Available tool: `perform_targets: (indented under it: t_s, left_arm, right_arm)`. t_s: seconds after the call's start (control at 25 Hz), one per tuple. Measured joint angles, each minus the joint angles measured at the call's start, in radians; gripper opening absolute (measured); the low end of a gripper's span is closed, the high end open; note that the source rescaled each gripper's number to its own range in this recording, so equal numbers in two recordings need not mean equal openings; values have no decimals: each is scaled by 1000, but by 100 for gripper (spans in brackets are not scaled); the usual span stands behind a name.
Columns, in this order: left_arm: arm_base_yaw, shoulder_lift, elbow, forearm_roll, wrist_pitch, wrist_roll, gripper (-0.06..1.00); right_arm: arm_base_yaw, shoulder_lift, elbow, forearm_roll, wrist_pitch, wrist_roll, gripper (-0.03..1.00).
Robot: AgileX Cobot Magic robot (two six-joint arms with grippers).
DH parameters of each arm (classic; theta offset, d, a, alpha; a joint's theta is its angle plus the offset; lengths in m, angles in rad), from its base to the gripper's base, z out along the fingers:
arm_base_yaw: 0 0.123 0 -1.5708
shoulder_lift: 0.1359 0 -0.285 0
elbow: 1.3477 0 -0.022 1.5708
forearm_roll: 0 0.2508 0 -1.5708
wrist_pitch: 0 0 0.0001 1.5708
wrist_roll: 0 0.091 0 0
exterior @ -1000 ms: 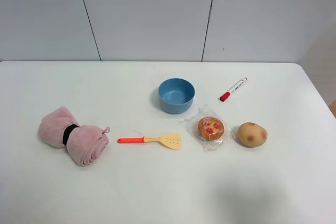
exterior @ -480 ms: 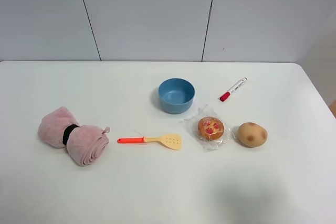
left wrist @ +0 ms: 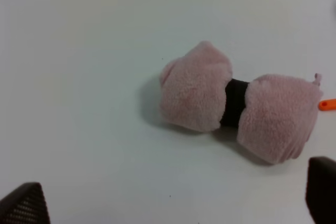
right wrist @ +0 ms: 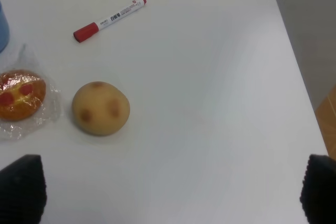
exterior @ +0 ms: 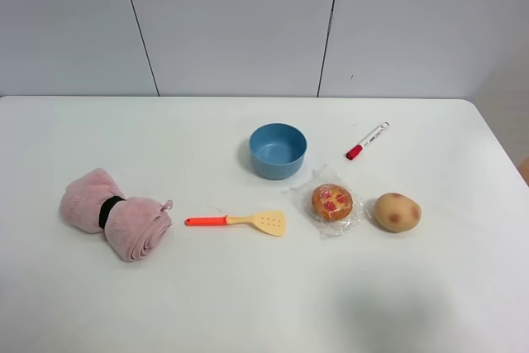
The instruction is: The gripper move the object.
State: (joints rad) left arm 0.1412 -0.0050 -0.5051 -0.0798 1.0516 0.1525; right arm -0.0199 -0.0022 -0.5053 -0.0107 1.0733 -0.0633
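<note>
right gripper: only the two dark fingertips are showing at the near corners of the right wrist view, standing wide apart with nothing between them. they are hovering above the white table, touching nothing.

ahead of those fingers, closest, the tan potato is lying on the table, nearer the one fingertip than the other. just beside the potato, on its far side from the open table, the wrapped cookie is sitting in its clear crinkly plastic, partly cut off by the frame edge. wrapper and potato are looking close; cannot tell whether they are touching. further out from the fingers, the red-capped marker is lying at a slant, apart from both. a sliver of the blue bowl is peeking in at the edge beyond the cookie.

left gripper: again just two dark fingertips are showing at the near corners, spread wide, holding nothing. ahead of them, between the two tips and a little further out, the rolled pink towel is resting with a black band round its middle. beyond the towel's end, an orange tip of the spatula handle is just showing.

high view, no arms showing: the cookie is lying between the spatula and the potato, with the bowl just behind it, the marker further back and the towel well apart at the other end.
</note>
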Motion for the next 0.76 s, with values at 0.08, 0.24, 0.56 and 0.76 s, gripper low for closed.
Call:
perform_targets:
  t_s: [0.08,0.24,0.56,0.76]
  left_arm:
    - [0,0,0,0,0,0,99]
    - [0,0,0,0,0,0,99]
    - [0,0,0,0,0,-1,100]
    - [0,0,0,0,0,-1,100]
  right_arm:
    - [0,0,0,0,0,0,100]
    - [0,0,0,0,0,0,100]
    - [0,0,0,0,0,0,100]
    - [0,0,0,0,0,0,100]
